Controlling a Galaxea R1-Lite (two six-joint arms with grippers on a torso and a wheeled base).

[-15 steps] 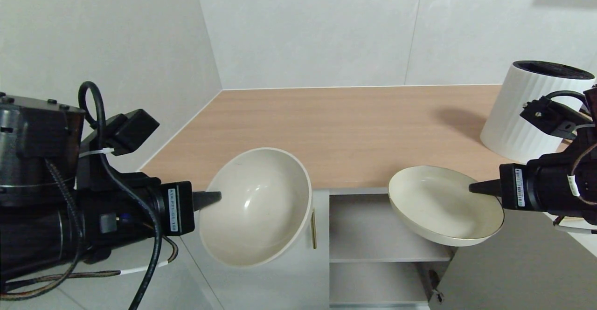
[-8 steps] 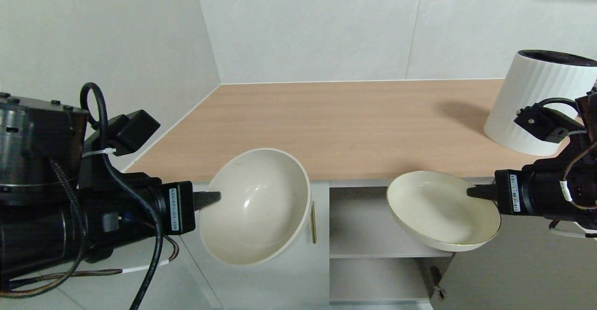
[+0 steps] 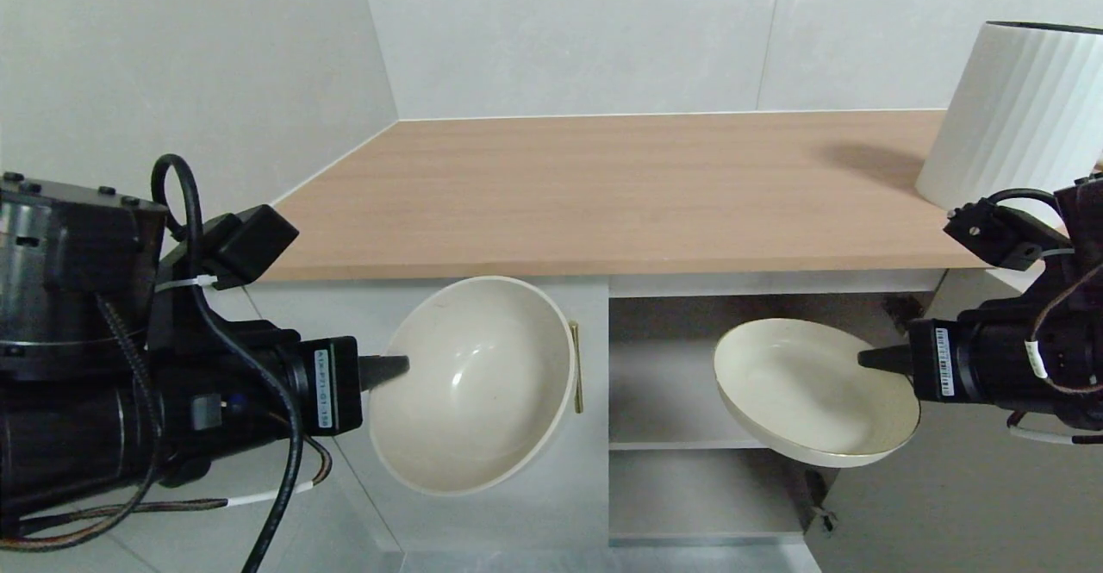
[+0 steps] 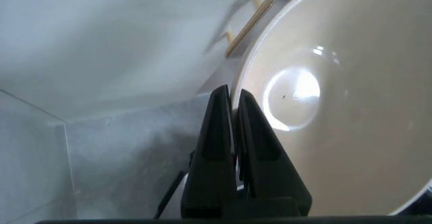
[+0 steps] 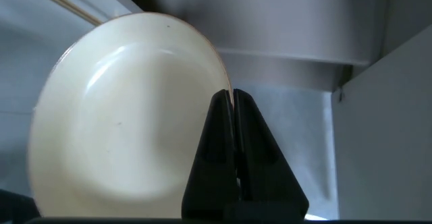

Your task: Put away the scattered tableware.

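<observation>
The left tool (image 3: 392,369) is clenched on the rim of a deep cream bowl (image 3: 474,383); in the wrist view its two dark fingers sit close together with the rim between them. The bowl hangs in the air, tipped on its side so that its hollow faces up and across, in front of the closed door (image 3: 595,435) of the cabinet (image 3: 775,282) and just beside that door's slim brass handle (image 3: 576,366).

The right tool (image 3: 866,358) pinches the rim of a shallow cream plate (image 3: 810,401) in the same way. The plate is held nearly level, tilted a little, at the mouth of the open compartment and about level with its shelf (image 3: 663,396) — whether its far edge is already over the shelf I cannot tell.

Above both runs the wooden surface (image 3: 620,185), with a ribbed white container (image 3: 1025,116) at its right end.

As I judge it, the task is past its middle: both pieces are off the surface, in hand and brought down to the cabinet. Neither has been set down yet. What is left is to slide the plate onto the shelf and let go, then do the same with the bowl — it hangs at the shut door and would first need to come across to the open side.
</observation>
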